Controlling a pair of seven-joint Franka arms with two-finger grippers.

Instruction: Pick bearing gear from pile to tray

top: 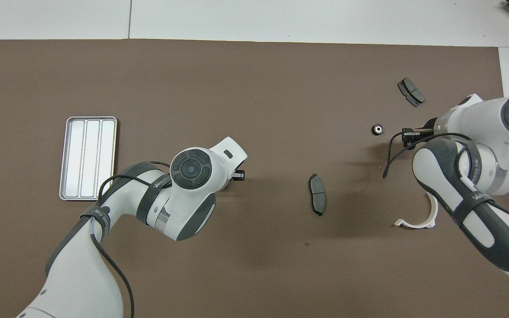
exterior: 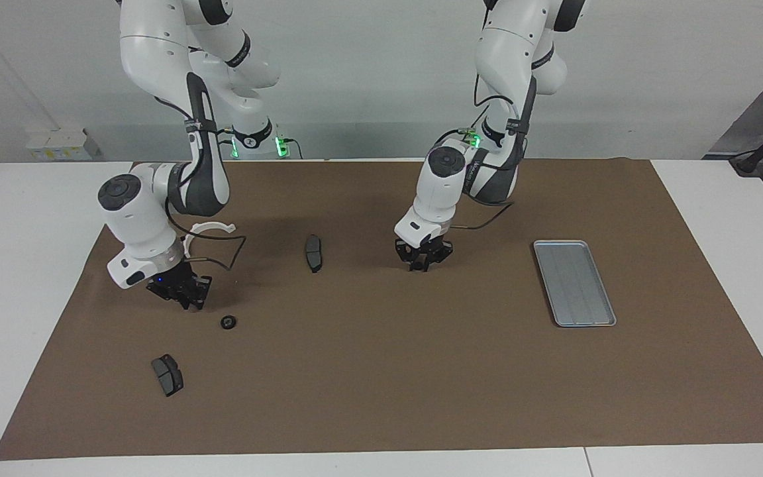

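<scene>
left gripper (exterior: 423, 264): closed, hold unclear | right gripper (exterior: 185, 299): closed beside ring (exterior: 227, 322) | tray (exterior: 574, 283) apart

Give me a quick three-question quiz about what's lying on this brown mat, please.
1. True or false: the tray already holds parts.
2. How many dark brake-pad pieces lie on the mat?
3. The loose black ring lies toward which arm's end of the table? A) the left arm's B) the right arm's
Key: 1 false, it is empty; 2 two; 3 B.
</scene>
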